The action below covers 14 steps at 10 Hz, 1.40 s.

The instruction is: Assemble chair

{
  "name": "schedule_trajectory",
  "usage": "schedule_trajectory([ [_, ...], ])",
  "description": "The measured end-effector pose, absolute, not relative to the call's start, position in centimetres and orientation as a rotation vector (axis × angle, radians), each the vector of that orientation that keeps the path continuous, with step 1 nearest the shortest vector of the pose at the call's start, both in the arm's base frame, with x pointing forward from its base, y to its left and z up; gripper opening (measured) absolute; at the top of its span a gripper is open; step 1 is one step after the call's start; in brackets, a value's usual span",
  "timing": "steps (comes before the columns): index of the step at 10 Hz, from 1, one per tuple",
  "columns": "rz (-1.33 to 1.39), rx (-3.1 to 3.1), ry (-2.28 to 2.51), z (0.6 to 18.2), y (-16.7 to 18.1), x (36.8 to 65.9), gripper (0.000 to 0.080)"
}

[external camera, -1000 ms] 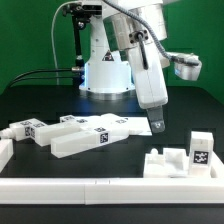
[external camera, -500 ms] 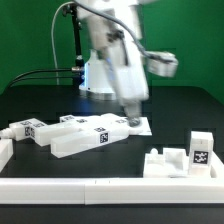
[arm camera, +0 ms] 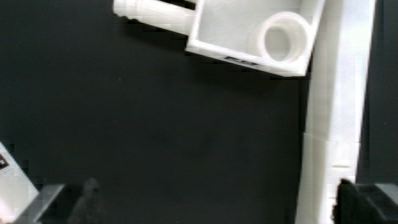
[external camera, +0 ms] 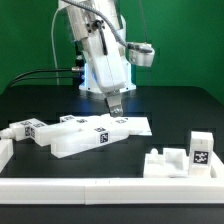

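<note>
Gripper (external camera: 114, 108): fingers spread wide, nothing held; poised well above bare table beside the cluster.
Chair parts (external camera: 85, 136): clustered near the table's (external camera: 35, 100) front edge, toward the exterior view's left; tagged block (external camera: 181, 160) apart, toward the exterior view's right.
Step, as judged: one part to be grasped.
Advice: a narrow section should be straddled squarely before closing.

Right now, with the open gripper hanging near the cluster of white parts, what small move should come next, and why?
Probably ease the gripper down toward the chair parts beside it. Its jaws stand open and empty, it hangs well above bare table beside the cluster, and the wrist view shows the holed part ahead, ungripped.
</note>
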State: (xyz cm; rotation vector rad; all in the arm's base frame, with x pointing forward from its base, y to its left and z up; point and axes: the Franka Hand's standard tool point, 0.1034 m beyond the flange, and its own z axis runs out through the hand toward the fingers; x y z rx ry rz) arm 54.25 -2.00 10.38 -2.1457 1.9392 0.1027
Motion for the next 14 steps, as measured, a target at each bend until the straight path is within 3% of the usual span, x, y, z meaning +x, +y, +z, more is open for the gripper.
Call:
schedule_trajectory([
  [2,0.103,-2.291,1.822,8.8,-4.5,52.1,0.0649],
  [4,0.118,-2.411,1.746,8.6,-7.7,50.3,0.0649],
  [6,0.115,-2.446,1.763,8.7,-5.9,50.7,0.0649],
  [9,0.118,-2.451,1.758,8.6,-6.2,50.5,0.0649],
  [12,0.13,-2.632,1.533,7.2,-12.8,45.7,0.0649],
  [14,0.089,-2.641,1.56,6.8,-12.7,45.3,0.0649],
])
